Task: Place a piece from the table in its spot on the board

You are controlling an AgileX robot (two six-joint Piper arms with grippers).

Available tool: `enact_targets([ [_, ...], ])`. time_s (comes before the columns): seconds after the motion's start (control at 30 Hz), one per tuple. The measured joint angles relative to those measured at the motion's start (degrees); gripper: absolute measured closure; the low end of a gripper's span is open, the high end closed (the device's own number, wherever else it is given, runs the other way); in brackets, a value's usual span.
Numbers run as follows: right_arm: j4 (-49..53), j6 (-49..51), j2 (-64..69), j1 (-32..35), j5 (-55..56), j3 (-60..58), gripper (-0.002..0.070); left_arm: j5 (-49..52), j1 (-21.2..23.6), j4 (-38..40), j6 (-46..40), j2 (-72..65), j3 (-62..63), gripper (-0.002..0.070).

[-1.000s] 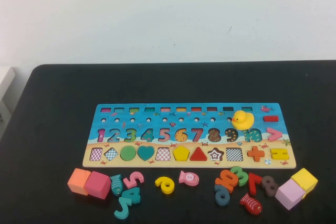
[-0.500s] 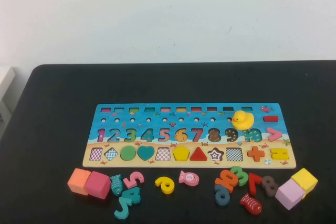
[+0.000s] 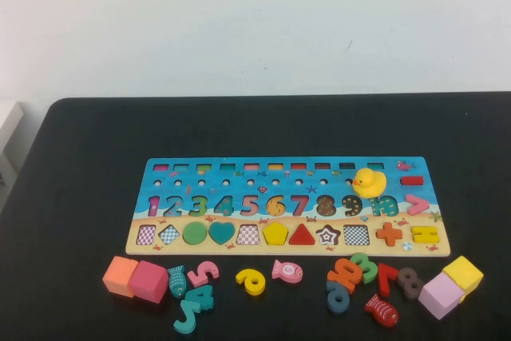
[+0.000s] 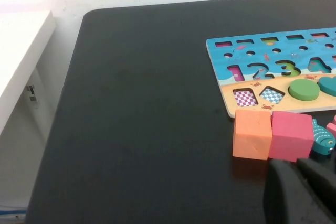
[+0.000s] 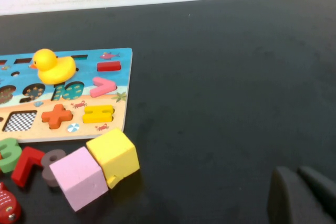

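Nothing has moved since the earlier frames: every piece lies where it lay. The yellow pentagon [image 3: 276,232] sits flat in its pentagon recess on the sandy lower strip of the board [image 3: 287,167], centre of the high view, between a checkered square recess [image 3: 248,234] on its left and the red triangle [image 3: 302,235] on its right. The board lies on the black table [image 3: 96,157]. Neither arm shows in the high view. The left end effector [image 4: 300,192] appears only as dark fingers at the lower right of the left wrist view, clenched and empty, just below the orange cube [image 4: 252,133] and pink cube [image 4: 291,135], well apart from the pentagon, which that view does not reach. The right end effector [image 5: 303,195] shows as dark fingers at the lower right of the right wrist view, over bare table; it is clenched and empty. A yellow cube [image 5: 113,156] and a lilac cube [image 5: 79,178] lie to its left in that view, and a yellow duck [image 5: 51,67] stands on the board.
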State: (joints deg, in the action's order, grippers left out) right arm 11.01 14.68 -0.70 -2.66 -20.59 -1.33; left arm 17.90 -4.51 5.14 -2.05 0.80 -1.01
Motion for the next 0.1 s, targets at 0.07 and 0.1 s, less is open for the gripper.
enact_targets([
  [0.07,0.0,0.0,0.0,0.0,0.0,0.0,0.0657,0.0,0.0,0.0,0.0,0.0,0.0,0.0675],
  [0.1,0.0,0.0,0.0,0.0,0.0,0.0,0.0657,0.0,0.0,0.0,-0.12,0.0,0.0,0.0675],
])
